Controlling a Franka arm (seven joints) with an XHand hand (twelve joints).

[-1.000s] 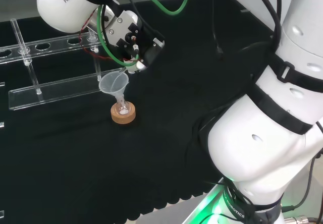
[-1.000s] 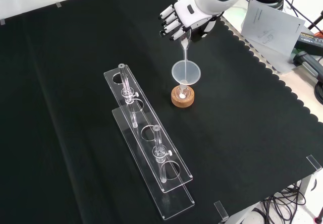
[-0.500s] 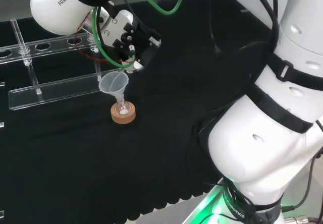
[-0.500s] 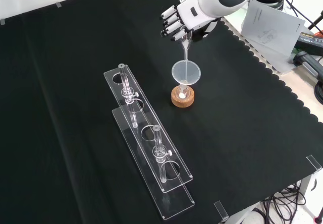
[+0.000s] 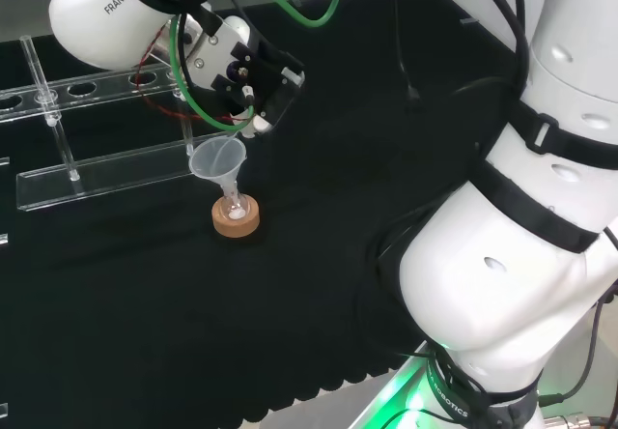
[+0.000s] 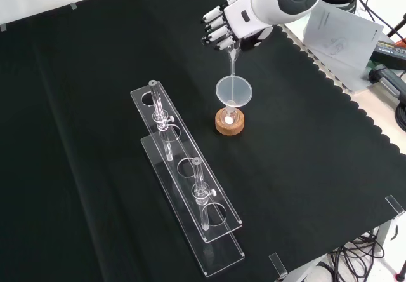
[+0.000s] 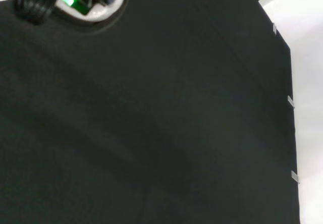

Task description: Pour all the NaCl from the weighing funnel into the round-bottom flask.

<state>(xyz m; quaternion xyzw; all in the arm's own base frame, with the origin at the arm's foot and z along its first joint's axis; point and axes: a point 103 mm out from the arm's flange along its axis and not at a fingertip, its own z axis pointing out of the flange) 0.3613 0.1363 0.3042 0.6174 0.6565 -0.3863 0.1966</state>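
Note:
A small round-bottom flask (image 6: 229, 114) stands on a cork ring (image 6: 229, 122) near the cloth's middle, with a clear funnel (image 6: 233, 91) in its neck. White powder shows in the flask's bottom. My hand (image 6: 229, 23) hangs above the funnel with its fingers curled round the thin clear weighing funnel (image 6: 231, 60), held steeply tipped, its narrow end pointing down into the funnel's mouth. In the head view the hand (image 5: 253, 73) is just above and right of the funnel (image 5: 217, 159), the flask (image 5: 233, 203) and the cork ring (image 5: 236, 218).
A long clear rack (image 6: 187, 181) with two clear posts holding up its top shelf lies left of the flask in the front view; in the head view the rack (image 5: 97, 173) runs behind the flask. Papers (image 6: 342, 31) lie beyond the cloth's scalloped edge at top right.
The hand has turned slightly, keeping the weighing funnel steeply tipped over the funnel. The flask and the rack have stayed put.

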